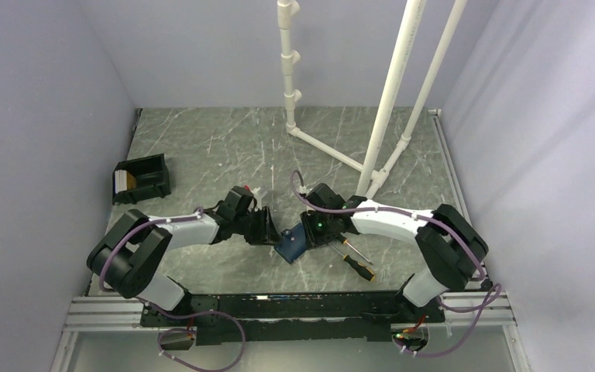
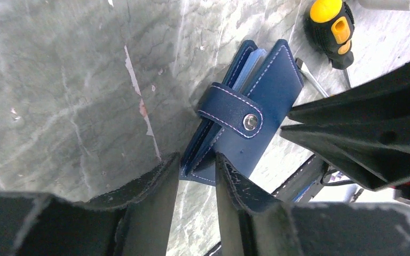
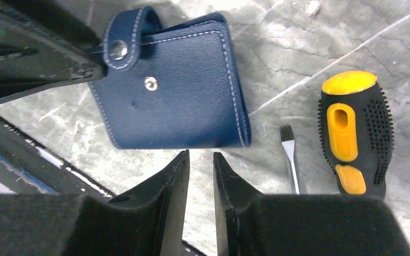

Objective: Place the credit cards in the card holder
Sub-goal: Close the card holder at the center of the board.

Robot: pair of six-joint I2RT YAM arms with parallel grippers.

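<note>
Opening of the card holder is judged to be the step in hand. It lies on the bench between both tools. Its strap is off the stud, but the cover is not yet swung back.

The left tool is closing on the holder's corner beside the strap. The right tool hangs just beside a side edge, fingers nearly pressed together and empty. No credit cards can be identified.

1. Close the left tool on the lower leaf only.
2. Spread the right tool and take the top cover at its free edge.
3. Swing the cover about the spine, clear of the screwdriver lying near.

The bench is grey-green marbled stone. Pale lilac walls enclose it, with a white pipe frame at the back and a black box far left.
</note>
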